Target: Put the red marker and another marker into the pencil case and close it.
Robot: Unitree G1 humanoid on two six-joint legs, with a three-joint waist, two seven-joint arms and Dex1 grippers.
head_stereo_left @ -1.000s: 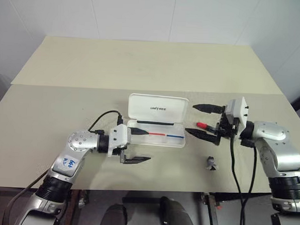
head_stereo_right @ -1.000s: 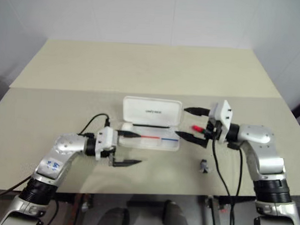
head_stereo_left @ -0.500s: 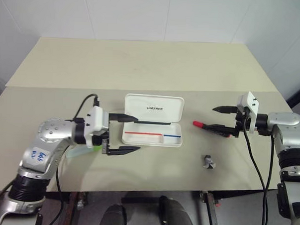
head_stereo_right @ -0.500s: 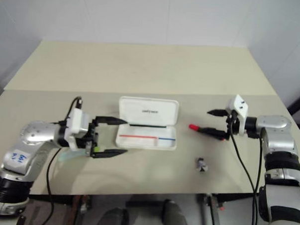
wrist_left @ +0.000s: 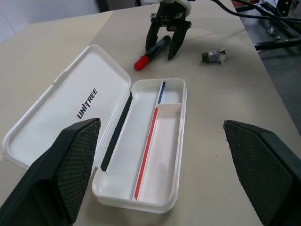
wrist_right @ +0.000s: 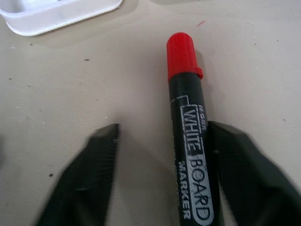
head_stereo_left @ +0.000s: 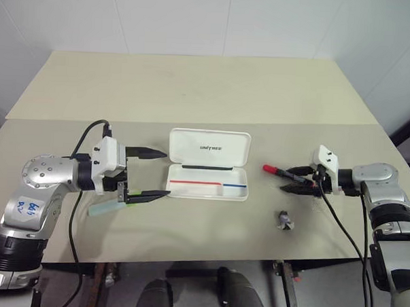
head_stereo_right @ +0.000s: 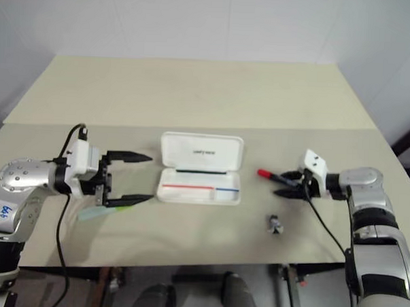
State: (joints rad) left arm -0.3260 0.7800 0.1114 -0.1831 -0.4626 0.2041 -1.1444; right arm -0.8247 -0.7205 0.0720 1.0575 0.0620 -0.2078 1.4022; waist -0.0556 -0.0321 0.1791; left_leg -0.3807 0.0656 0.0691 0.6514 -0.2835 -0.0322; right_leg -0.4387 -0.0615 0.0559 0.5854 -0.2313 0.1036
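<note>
Beige table, white walls, white case open.

The white pencil case bears a red-and-blue stripe; the red marker has a black, white-lettered barrel.

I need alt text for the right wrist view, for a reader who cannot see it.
A red marker with a black barrel printed "WHITE BOARD MARKER" lies on the beige table between the right gripper's two black fingers, against one of them. A corner of the white pencil case shows beyond.
</note>
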